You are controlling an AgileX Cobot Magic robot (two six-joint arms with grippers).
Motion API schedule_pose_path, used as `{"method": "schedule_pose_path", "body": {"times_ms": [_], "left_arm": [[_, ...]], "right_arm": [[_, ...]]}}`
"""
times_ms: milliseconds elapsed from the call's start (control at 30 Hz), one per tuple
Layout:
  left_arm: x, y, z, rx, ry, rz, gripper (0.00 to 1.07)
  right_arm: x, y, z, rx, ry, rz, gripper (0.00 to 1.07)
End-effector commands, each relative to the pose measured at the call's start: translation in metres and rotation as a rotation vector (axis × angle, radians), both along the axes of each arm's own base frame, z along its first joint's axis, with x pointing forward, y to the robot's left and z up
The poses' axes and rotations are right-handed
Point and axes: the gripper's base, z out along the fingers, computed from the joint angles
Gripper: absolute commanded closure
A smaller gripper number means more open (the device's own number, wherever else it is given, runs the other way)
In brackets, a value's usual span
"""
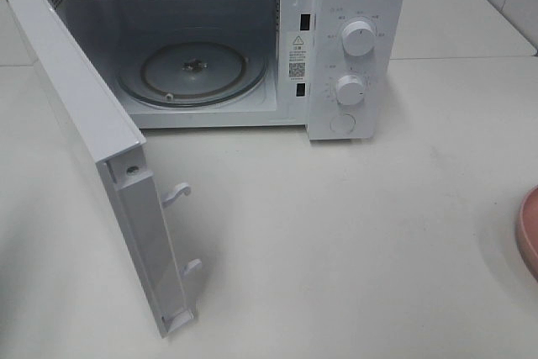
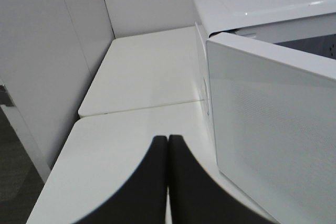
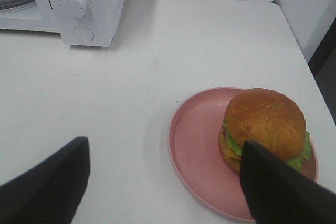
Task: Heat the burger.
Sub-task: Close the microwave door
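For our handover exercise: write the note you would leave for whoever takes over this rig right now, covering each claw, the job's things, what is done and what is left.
Left claw: shut, holding nothing, beside the outer face of the open microwave door.
Right claw: open, empty, above the table near the burger.
Burger: sits on the pink plate, on the table to the right of the microwave.
Done: door swung wide open; the glass turntable is bare.
Left: grasp the burger, set it on the turntable, shut the door, start the heating with the knobs.
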Motion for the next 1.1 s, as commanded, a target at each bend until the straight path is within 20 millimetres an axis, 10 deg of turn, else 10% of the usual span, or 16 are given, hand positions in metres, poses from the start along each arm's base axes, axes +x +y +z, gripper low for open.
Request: {"method": "schedule_pose_path", "body": {"times_ms": [33, 1100], "left_arm": [[0.009, 0.000, -0.007, -0.019, -0.102, -0.001, 1.07], [0.099, -0.025, -0.069, -0.174, 0.012, -0.258, 1.07]], "right_arm": [[-0.004, 0.000, -0.001, 0.002, -0.021, -0.007, 0.32], [-0.004, 0.000, -0.001, 0.002, -0.021, -0.007, 0.32]]}}
